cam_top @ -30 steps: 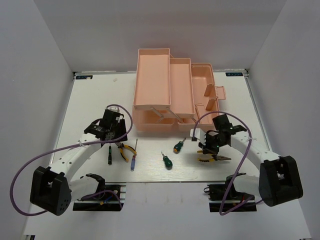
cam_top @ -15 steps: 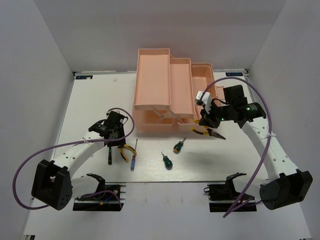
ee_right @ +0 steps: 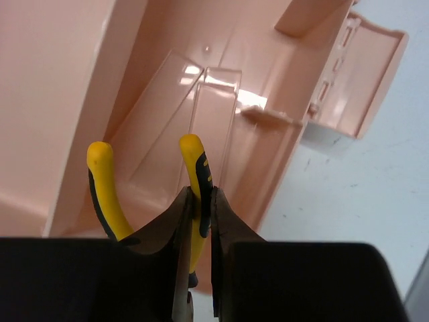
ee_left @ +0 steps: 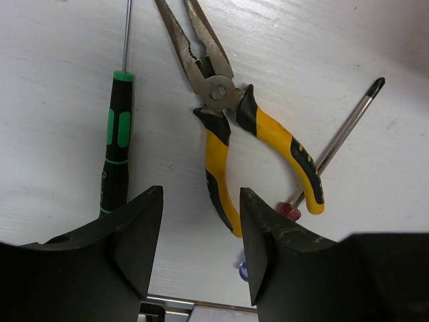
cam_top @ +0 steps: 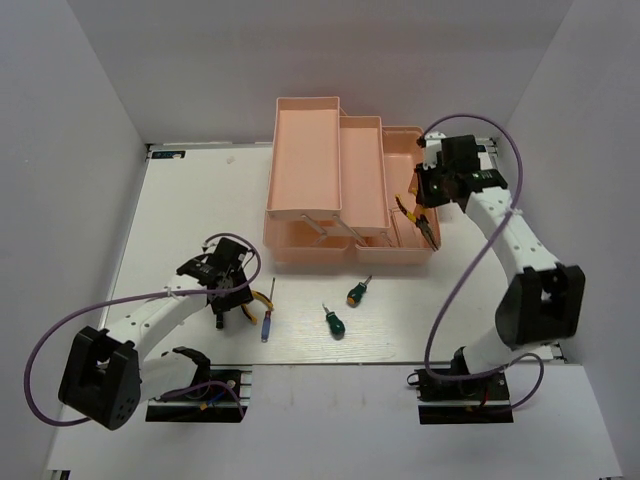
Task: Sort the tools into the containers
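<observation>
My right gripper [cam_top: 424,198] is shut on one handle of yellow-and-black pliers [cam_top: 427,228] and holds them over the right compartment of the salmon-pink toolbox [cam_top: 305,150]. In the right wrist view the pliers [ee_right: 196,168] hang between my fingers above the pink compartment [ee_right: 161,80]. My left gripper [cam_top: 228,303] is open above the second pliers [cam_top: 257,301]. In the left wrist view, its jaws [ee_left: 200,204] frame those pliers [ee_left: 224,127], with the slim black screwdriver [ee_left: 115,157] to the left and the blue-handled screwdriver's shaft [ee_left: 345,131] to the right. Two green stubby screwdrivers [cam_top: 356,292] [cam_top: 334,323] lie on the table.
The toolbox stands open in stepped tiers at the back centre, with its lid latch [cam_top: 437,186] on the right. The black screwdriver [cam_top: 217,318] and blue-handled screwdriver [cam_top: 266,324] lie near the front left. White walls enclose the table on both sides.
My right arm lifted the pliers off the table at the front right and carried them back over the toolbox's right compartment. My left gripper shifted slightly nearer, over the left pliers.
</observation>
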You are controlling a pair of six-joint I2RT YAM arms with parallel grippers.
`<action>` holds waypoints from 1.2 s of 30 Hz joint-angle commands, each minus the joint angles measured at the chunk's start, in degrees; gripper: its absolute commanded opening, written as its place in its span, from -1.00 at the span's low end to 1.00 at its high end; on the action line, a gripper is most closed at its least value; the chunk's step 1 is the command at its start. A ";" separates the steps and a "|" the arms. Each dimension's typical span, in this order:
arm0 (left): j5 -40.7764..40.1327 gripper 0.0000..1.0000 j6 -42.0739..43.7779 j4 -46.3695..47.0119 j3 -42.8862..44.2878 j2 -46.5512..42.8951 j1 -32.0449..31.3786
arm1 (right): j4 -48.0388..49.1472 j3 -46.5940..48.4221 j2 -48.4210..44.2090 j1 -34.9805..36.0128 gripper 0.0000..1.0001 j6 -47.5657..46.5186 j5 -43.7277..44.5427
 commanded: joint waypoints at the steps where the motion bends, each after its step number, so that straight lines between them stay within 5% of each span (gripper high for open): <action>1: 0.54 0.20 -3.39 1.10 -0.19 -0.81 -0.25 | 2.79 9.08 5.32 -0.56 -1.00 10.73 1.51; 4: 0.01 0.17 -3.92 1.10 -0.81 -0.81 -0.25 | -1.08 17.51 15.32 -0.74 -1.00 12.15 0.37; 5: 0.01 0.14 -3.92 1.10 -1.33 -0.81 -0.25 | -1.70 18.49 16.14 -0.74 -0.79 12.24 0.10; 6: 0.01 0.14 -4.45 1.10 -1.33 -0.81 -0.25 | -2.31 19.54 17.36 -0.83 -0.38 12.50 -0.51; 7: 0.01 0.14 -4.45 1.10 -1.33 -0.81 -0.25 | -2.06 19.29 17.38 -1.26 -0.37 12.59 -0.60; 8: -0.60 0.12 -4.45 1.10 -1.86 -0.81 -0.25 | -1.44 19.11 17.29 -1.27 -0.07 12.68 -1.13; 10: -0.60 0.10 -4.45 1.97 -2.38 -0.81 -0.78 | 0.14 17.36 16.59 -1.70 0.08 13.21 -1.75; 23: -0.60 -0.09 -6.03 7.69 -6.34 5.17 -0.78 | 8.48 0.58 2.79 -7.32 0.14 17.07 -10.53; 26: -0.60 -0.44 -6.03 8.22 -6.34 5.70 -1.31 | 9.81 -2.76 0.06 -8.91 0.14 18.30 -12.90; 27: 0.01 -0.80 -6.03 8.22 -6.34 6.22 -1.31 | 9.90 -3.64 -0.81 -9.26 0.14 18.57 -14.47; 29: 0.72 -1.00 -4.81 7.52 -4.86 6.22 -1.92 | 10.07 -4.35 -1.95 -10.67 0.16 19.01 -15.98; 30: 1.24 -1.00 -4.80 7.52 -4.24 4.83 -2.71 | 10.16 -5.14 -2.22 -10.84 0.29 18.92 -17.03; 31: 1.85 -1.00 -3.24 6.91 -2.93 3.69 -2.71 | 10.16 -5.41 -2.92 -11.28 0.80 18.92 -17.30; 36: 1.06 -1.00 0.72 3.56 2.26 -7.82 -5.70 | 11.39 -8.13 -5.39 -14.35 0.81 17.78 -18.88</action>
